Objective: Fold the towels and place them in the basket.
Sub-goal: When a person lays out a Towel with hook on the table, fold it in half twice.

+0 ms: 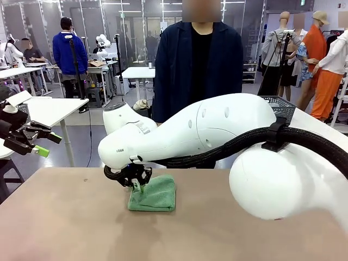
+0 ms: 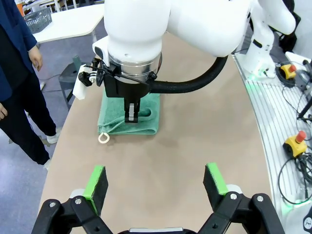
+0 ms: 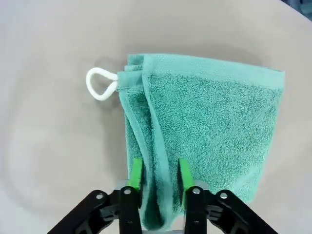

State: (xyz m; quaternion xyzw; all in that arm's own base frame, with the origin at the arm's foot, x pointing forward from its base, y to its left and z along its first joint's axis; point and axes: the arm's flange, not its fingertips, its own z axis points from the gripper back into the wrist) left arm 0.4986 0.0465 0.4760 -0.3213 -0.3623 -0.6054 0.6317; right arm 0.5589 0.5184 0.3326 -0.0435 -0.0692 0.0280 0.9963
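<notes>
My right gripper [image 3: 157, 178] is down on the green towel [image 3: 204, 131], pads a little apart with a ridge of the towel's folded edge between them; can't tell if they pinch it or are letting go. The towel lies folded on the tan table [image 1: 65, 217], near the middle, white loop [image 3: 100, 84] sticking out at one corner. My left gripper [image 2: 156, 183] hangs above the table on my side, fingers wide apart, nothing in them. The basket [image 1: 280, 106] sits at the far right behind my right arm, well apart from the towel; what's inside is hidden. The person [image 1: 197, 65] stands at the far side, hands not on the table. Progress: this towel looks folded, edges a bit uneven. Left to do: carry it to the basket.
</notes>
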